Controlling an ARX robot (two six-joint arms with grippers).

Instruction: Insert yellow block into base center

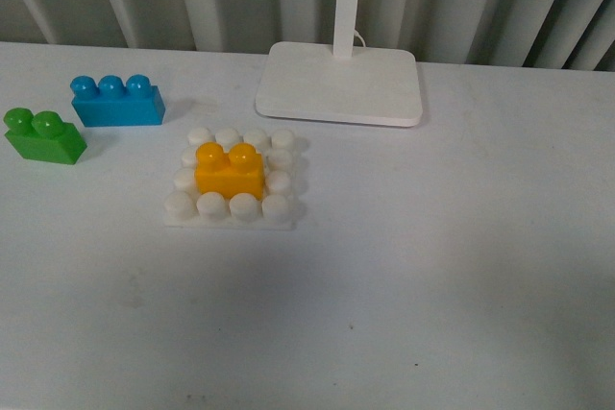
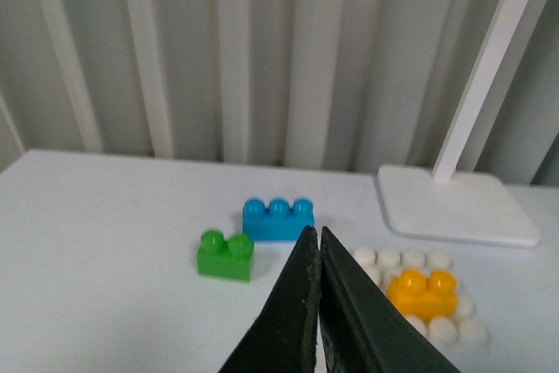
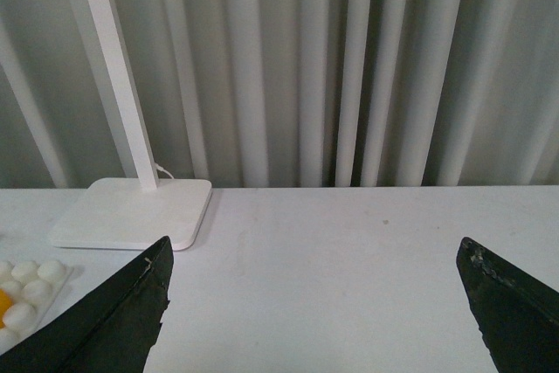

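The yellow block sits on the middle studs of the white studded base, with white studs showing all round it. Neither arm appears in the front view. In the left wrist view my left gripper is shut with nothing in it, held above the table short of the yellow block and the base. My right gripper is open and empty over bare table. A corner of the base and a sliver of the yellow block show at that view's edge.
A blue three-stud brick and a green two-stud brick lie left of the base. A white lamp foot with its upright stem stands behind the base. Grey pleated curtain lines the table's far edge.
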